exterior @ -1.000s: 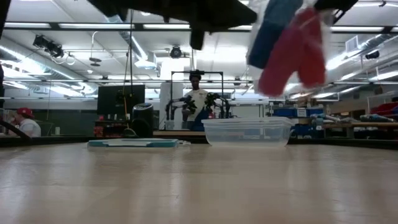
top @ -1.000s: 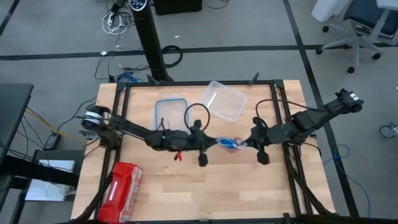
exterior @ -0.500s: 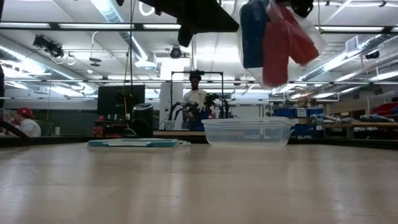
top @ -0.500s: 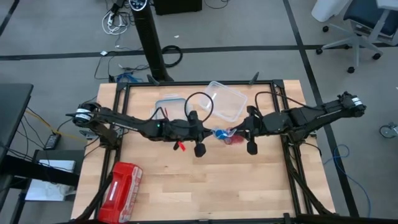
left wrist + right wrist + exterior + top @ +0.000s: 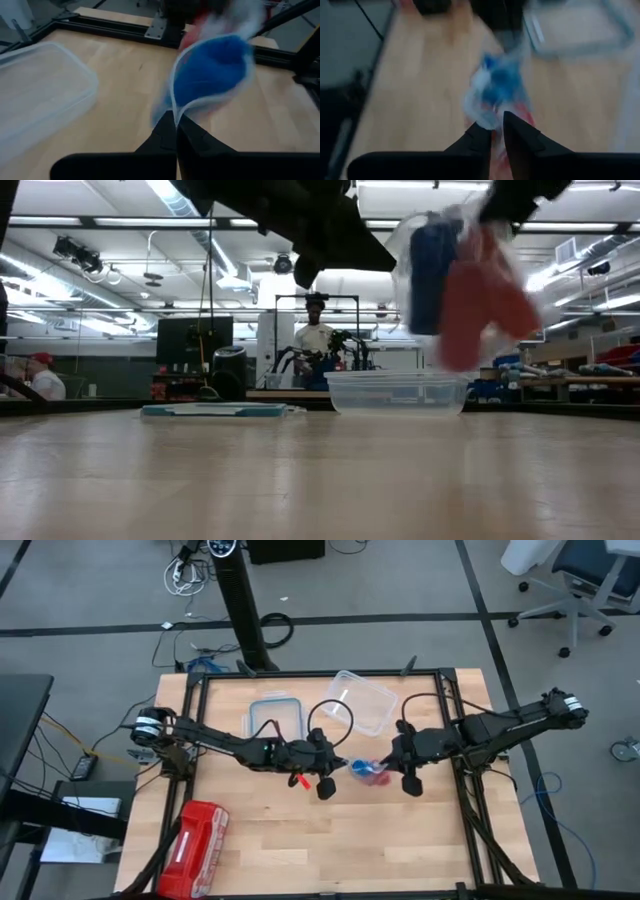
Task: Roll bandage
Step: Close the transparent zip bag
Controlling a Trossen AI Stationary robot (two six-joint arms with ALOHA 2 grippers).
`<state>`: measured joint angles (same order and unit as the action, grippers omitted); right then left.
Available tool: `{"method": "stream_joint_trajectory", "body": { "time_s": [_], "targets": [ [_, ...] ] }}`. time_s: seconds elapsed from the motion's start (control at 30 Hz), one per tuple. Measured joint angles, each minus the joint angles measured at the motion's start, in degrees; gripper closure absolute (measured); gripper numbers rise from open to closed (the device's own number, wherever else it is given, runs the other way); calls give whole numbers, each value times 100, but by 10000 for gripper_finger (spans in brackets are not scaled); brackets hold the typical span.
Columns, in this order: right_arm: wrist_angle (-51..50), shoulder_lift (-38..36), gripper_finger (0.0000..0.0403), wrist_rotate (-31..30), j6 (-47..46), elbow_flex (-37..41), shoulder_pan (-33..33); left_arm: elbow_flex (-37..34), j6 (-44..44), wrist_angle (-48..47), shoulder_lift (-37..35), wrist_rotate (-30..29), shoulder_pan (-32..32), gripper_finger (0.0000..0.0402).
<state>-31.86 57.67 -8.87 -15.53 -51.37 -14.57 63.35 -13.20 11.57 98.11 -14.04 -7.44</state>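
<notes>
Both grippers hold a clear bag [image 5: 366, 771] in the air over the table's [image 5: 260, 850] middle. Inside it sit the blue bandage [image 5: 212, 70] and a red roll [image 5: 470, 300]. The left gripper [image 5: 176, 131] is pinched tight on the bag's edge. The right gripper [image 5: 496, 131] is slightly parted around the bag's other edge. Unpacking seems to be in hand; next the bandage must come out. No writing is readable.

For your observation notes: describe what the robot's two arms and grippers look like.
Both arms are dark, slender and jointed, each carrying a black cable loop. The left gripper and right gripper each end in two black, tapered fingers. The left arm shows a small red mark near its wrist.
</notes>
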Motion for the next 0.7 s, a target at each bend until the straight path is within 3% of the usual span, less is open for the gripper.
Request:
{"method": "stream_joint_trajectory", "body": {
  "time_s": [0.13, 0.23, 0.33, 0.7],
  "targets": [
    [-1005, 42, 339, -207, -397, 3, -42, 0, -66, 72, -1, 140, 0, 401],
    [-1198, 59, 323, -118, -595, 6, 2, 2, -79, 48, -7, 120, 0, 401],
    [-898, 57, 305, 123, -697, 4, -30, 2, -93, 54, -7, 91, 2, 401],
    [336, 451, 255, 114, -58, -29, -217, 2, -267, -4, -7, 81, 33, 401]
  ]
}}
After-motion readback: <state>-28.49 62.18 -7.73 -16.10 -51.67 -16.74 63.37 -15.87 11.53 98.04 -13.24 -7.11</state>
